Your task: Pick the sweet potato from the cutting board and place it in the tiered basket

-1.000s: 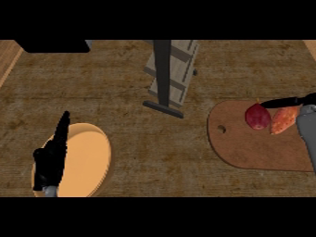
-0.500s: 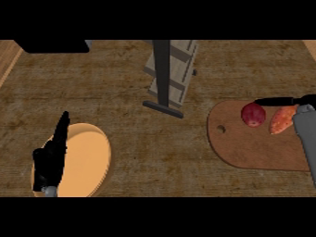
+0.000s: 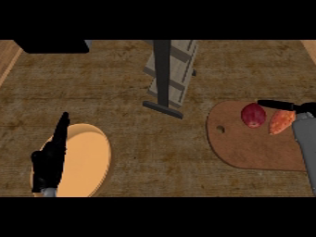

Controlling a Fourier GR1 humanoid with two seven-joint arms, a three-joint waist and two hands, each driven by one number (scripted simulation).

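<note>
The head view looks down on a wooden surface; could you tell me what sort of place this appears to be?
Most likely a kitchen counter: a cutting board carrying a sweet potato and a reddish vegetable, a tiered basket standing behind, and a round plate at the left.

No legible text or markings.
</note>
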